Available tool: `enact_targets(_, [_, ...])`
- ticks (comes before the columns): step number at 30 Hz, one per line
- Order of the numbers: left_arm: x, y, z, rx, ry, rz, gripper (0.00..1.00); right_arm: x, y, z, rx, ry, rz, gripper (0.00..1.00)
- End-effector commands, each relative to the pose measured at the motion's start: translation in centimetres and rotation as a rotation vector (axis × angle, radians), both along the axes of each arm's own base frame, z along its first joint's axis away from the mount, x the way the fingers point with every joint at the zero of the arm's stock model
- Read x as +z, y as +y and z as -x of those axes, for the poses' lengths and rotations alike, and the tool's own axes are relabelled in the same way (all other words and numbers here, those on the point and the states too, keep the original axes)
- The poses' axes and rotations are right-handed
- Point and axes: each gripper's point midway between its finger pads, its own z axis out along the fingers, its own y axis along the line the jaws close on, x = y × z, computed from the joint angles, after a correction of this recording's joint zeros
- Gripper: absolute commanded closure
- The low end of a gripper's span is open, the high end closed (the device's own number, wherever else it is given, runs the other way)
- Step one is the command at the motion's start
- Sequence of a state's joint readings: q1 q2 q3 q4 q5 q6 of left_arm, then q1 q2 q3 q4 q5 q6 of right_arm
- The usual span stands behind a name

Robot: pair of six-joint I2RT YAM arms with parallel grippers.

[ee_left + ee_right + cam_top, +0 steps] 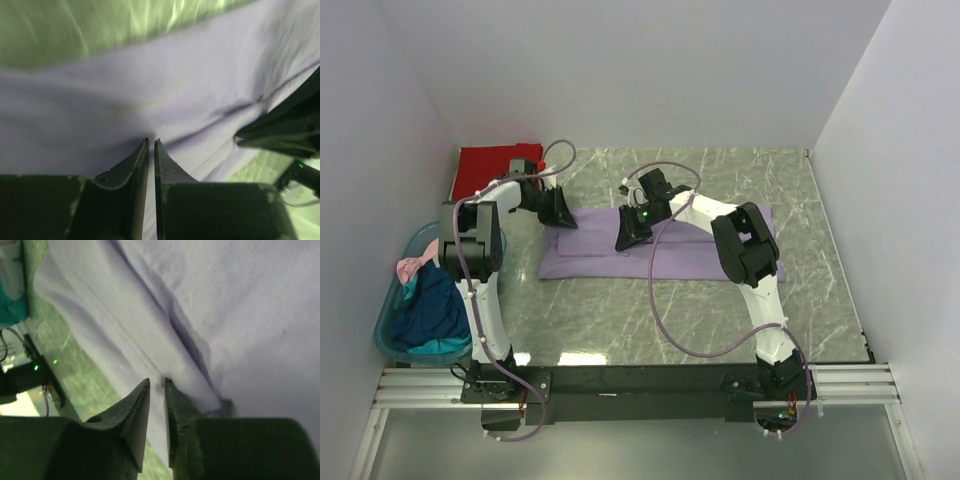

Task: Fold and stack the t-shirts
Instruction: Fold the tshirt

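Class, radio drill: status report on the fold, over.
Left gripper, right gripper at light purple t-shirt, left part. Shirt lies folded. Nothing on it; red t-shirt apart, far left.

Overhead plus wrist close-ups of shirt (pixel 590 262)

Left arm (pixel 480 250) reaching forward and inward, left gripper (pixel 151 142) low, jaws almost together, at puckered light purple t-shirt (pixel 165 85), right arm (pixel 745 245) bent across toward centre, right gripper (pixel 157 381) angled down nearby, jaws a narrow slit apart at a cloth fold, grip unclear
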State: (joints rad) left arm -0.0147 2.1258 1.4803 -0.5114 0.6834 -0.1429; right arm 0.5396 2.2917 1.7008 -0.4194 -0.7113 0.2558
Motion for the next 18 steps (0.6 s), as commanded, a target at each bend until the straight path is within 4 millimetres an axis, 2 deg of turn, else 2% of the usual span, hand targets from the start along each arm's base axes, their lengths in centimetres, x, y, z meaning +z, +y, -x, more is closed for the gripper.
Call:
enact_targets(1, [4.4,0.8,-3.6,-0.003,-0.172,-0.055,0.83,5.5,-1.8,-1.7,-0.008,-0.084,-0.058,0.73])
enact_targets(2, [5.3,1.3,-3.6,-0.009,-0.198,-0.090,0.80,8.2,-2.5,-2.0,-0.008,-0.131,-0.073,0.64])
enact_targets(3, [6.5,1.5,-3.6,-0.011,-0.227,-0.109,0.77,8.8,-3.8,-1.7,-0.013,-0.119,-0.045,0.61])
enact_targets(4, [8.9,1.7,-3.5,-0.007,-0.278,-0.135,0.70,9.5,-6.0,-2.7,-0.021,-0.165,-0.018,0.58])
enact_targets(5, [10.1,2.0,-3.4,-0.005,-0.301,-0.162,0.68,10.4,-7.5,-3.5,-0.038,-0.202,0.016,0.57])
enact_targets(6, [10.7,2.6,-3.1,0.001,-0.318,-0.205,0.66,11.3,-9.4,-3.2,-0.053,-0.201,0.053,0.53])
enact_targets(7, [12.5,2.7,-2.5,0.017,-0.344,-0.231,0.63,11.5,-11.0,-3.5,-0.036,-0.240,0.093,0.52])
enact_targets(8, [12.5,2.8,-1.7,0.026,-0.332,-0.247,0.63,12.2,-13.1,-4.5,-0.061,-0.264,0.130,0.52])
enact_targets(9, [12.7,2.9,-1.1,0.031,-0.330,-0.269,0.63,11.6,-15.2,-4.1,-0.071,-0.245,0.227,0.52])
enact_targets(10, [12.8,2.5,0.5,0.026,-0.317,-0.279,0.66,11.4,-16.7,-4.3,-0.045,-0.273,0.284,0.51])
enact_targets(11, [12.7,2.5,1.1,0.042,-0.312,-0.302,0.68,11.3,-18.3,-4.7,-0.052,-0.285,0.347,0.52])
enact_targets(12, [13.2,1.7,1.9,0.049,-0.326,-0.339,0.69,10.5,-20.1,-4.5,-0.032,-0.284,0.433,0.52])
enact_targets(13, [12.9,1.4,2.7,0.049,-0.316,-0.359,0.72,10.0,-21.3,-4.4,-0.032,-0.279,0.483,0.52])
enact_targets(14, [11.6,1.0,4.1,0.035,-0.279,-0.374,0.73,9.4,-22.3,-4.1,-0.021,-0.266,0.527,0.52])
enact_targets(15, [11.6,0.4,4.8,0.032,-0.272,-0.378,0.75,8.7,-23.7,-4.0,-0.014,-0.257,0.588,0.52])
enact_targets(16, [10.4,-0.5,6.0,0.010,-0.248,-0.409,0.79,7.8,-24.5,-3.5,-0.004,-0.238,0.620,0.52])
enact_targets(18, [9.4,-1.2,7.1,-0.010,-0.220,-0.434,0.83,6.4,-25.7,-3.4,0.018,-0.233,0.687,0.53])
